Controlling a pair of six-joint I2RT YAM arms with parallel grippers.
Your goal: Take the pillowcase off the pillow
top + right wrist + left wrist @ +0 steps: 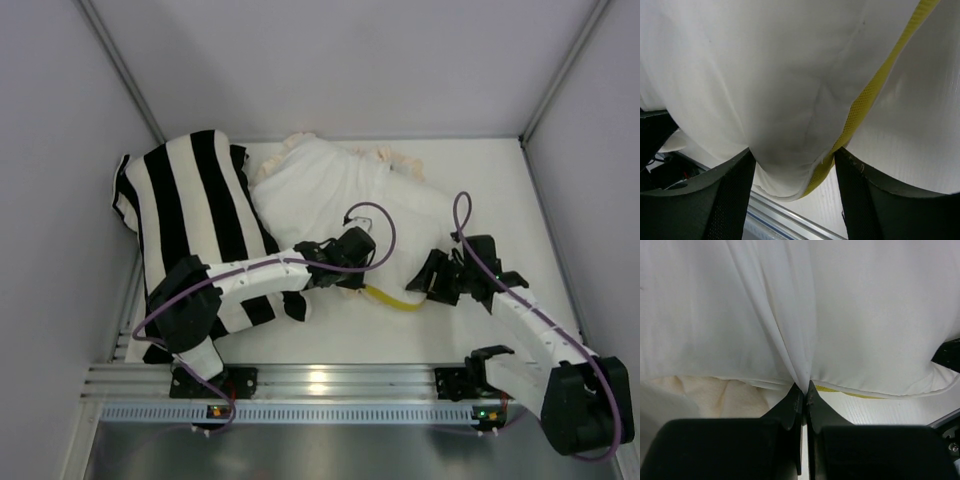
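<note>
The pillowcase [320, 190] lies mid-table with its cream-white face up and its ruffled frill [300, 143] at the far edge. The pillow's near right corner sticks out, showing the yellow band [390, 298]. My left gripper [358, 258] is at the cover's near edge. In the left wrist view it [805, 386] is shut on a pinched fold of the pillowcase [790, 330], with yellow [840, 389] peeking out under the hem. My right gripper [432, 278] is open around the pillow corner. In the right wrist view both fingers [730, 195] stand either side of the plump white pillow [790, 75] and its yellow band [865, 100].
A black-and-white striped cushion [190, 200] lies at the left, partly under my left arm. An aluminium rail [320, 385] runs along the near table edge. Grey walls [60, 150] close in the left, back and right sides.
</note>
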